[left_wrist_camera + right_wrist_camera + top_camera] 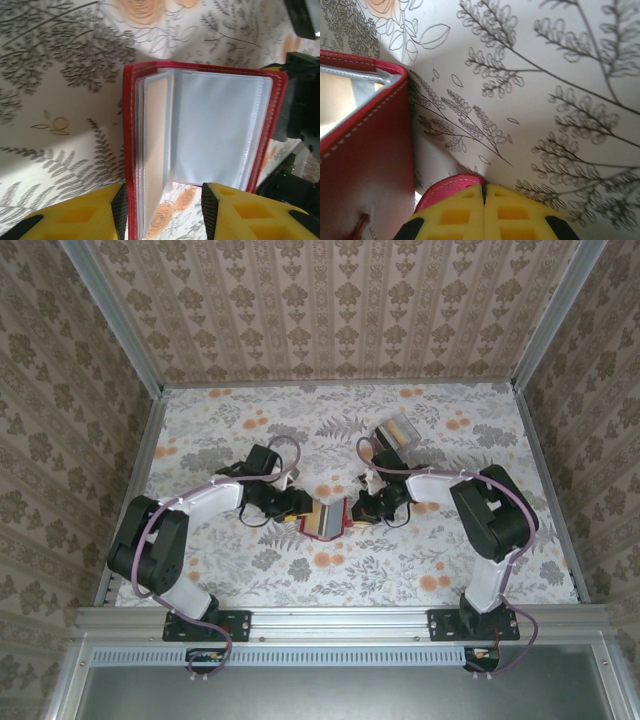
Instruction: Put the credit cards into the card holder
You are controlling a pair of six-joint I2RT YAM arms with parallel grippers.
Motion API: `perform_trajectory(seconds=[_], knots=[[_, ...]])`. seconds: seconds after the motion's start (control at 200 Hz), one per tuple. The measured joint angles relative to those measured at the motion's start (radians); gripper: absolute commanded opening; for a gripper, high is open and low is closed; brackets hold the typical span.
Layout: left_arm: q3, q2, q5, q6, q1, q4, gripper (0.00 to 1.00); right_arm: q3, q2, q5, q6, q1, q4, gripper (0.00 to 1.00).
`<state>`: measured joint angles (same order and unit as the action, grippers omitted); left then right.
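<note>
Card holder (pixel 327 519) lies open on the worktop (pixel 450 540), just ahead of the left gripper (pixel 164 196), which is spread astride the clear sleeves (pixel 215 125). On its far side the right gripper (pixel 484 192) is closed, seemingly pinching the tab (pixel 447 187). Keeping that cover taut while one sleeve is parted should ease a card in.

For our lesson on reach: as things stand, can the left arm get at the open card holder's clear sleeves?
Probably yes. The left claw is open right at the card holder, whose sleeves lie uncovered; the right claw seems to pinch its outer edge, clear of them.
</note>
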<state>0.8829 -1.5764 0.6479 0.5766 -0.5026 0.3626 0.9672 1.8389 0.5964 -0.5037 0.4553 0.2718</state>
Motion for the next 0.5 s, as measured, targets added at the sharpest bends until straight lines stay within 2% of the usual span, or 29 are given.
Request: perform_trajectory(seconds=[0.5], knots=[[0.168, -0.093, 0.109, -0.088, -0.106, -0.012, 0.54, 0.055, 0.042, 0.010, 0.000, 0.011, 0.020, 0.00]])
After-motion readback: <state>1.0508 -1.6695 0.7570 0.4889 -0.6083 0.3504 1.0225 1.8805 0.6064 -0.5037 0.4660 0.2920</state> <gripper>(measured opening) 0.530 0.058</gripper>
